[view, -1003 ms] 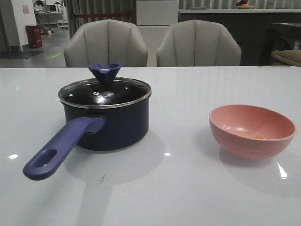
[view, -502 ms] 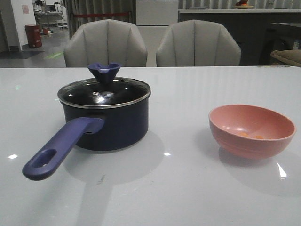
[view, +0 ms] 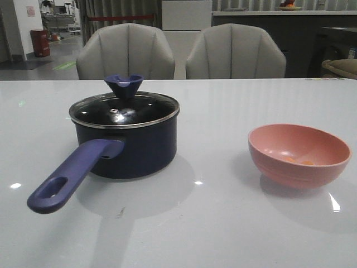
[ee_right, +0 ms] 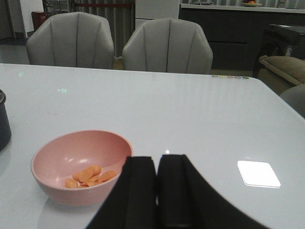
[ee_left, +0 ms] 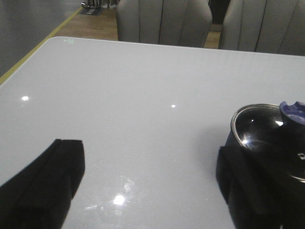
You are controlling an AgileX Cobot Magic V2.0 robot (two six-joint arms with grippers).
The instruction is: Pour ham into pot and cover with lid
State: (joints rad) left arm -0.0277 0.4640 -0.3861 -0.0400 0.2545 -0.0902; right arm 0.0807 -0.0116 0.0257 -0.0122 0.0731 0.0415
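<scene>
The right end effector [ee_right: 157,191], fingers pressed together, hovers beside the pink bowl [ee_right: 82,164] of ham [ee_right: 90,175]; the left end effector [ee_left: 147,191], spread apart, faces bare worktop [ee_left: 143,95] beside the lidded pot [ee_left: 267,162].

**Surfaces and finishes**

The table [view: 234,223] was smooth, glossy white and mirrored the ceiling lights. The lid [view: 124,109] was clear glass edged with a shiny steel rim; its knob [view: 124,85] looked like matt plastic. The pot [view: 131,151] had a dark, faintly sheened coat (enamel, perhaps). The pink bowl [ee_right: 81,164] looked smooth and satin. The chairs [view: 125,51] appeared upholstered, leather-like.
</scene>
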